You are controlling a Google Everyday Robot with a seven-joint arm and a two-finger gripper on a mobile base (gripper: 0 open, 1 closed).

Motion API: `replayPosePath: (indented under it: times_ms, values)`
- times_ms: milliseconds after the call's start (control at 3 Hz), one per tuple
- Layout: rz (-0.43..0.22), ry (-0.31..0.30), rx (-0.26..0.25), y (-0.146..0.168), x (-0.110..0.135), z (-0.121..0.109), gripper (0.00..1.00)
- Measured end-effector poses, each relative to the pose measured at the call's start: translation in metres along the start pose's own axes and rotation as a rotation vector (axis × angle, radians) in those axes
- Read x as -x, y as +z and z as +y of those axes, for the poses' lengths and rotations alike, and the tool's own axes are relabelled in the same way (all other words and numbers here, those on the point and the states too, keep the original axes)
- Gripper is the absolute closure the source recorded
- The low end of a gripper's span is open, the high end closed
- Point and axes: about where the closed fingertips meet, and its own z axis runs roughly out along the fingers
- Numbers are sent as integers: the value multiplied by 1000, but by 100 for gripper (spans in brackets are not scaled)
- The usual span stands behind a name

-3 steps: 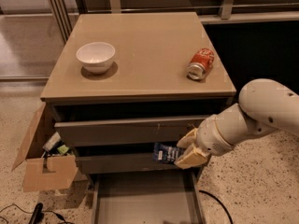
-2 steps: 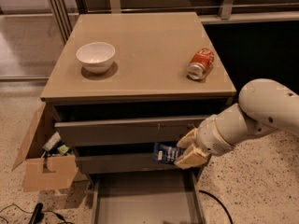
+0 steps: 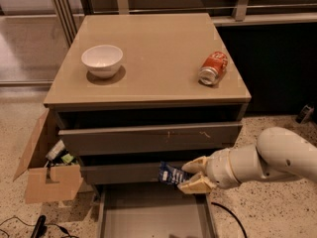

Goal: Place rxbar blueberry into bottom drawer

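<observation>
The rxbar blueberry [image 3: 170, 174], a small dark blue wrapper with white lettering, is held in my gripper [image 3: 186, 177]. The two tan fingers [image 3: 196, 184] are shut on its right end. The bar hangs in front of the middle drawer's front panel, above the back of the open bottom drawer [image 3: 148, 217]. That drawer is pulled out at the bottom of the frame and shows a flat grey floor and thin side walls. My white arm comes in from the right.
A white bowl [image 3: 102, 60] and a red soda can [image 3: 213, 68] lying on its side sit on the cabinet top [image 3: 153, 48]. The two upper drawers [image 3: 148, 138] stand slightly out. An open cardboard box [image 3: 47, 172] stands left of the cabinet. A black cable [image 3: 233, 217] lies on the floor.
</observation>
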Motion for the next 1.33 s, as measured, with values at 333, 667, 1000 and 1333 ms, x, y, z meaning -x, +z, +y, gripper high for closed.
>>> replayPosePath:
  times_ms: [333, 667, 1000, 1333]
  values:
    - [-129, -23, -66, 27, -25, -8, 100]
    - [-161, -98, -140, 74, -86, -45, 100]
    - [-161, -98, -140, 74, -86, -45, 100]
    - [-171, -60, -137, 85, -102, -50, 100]
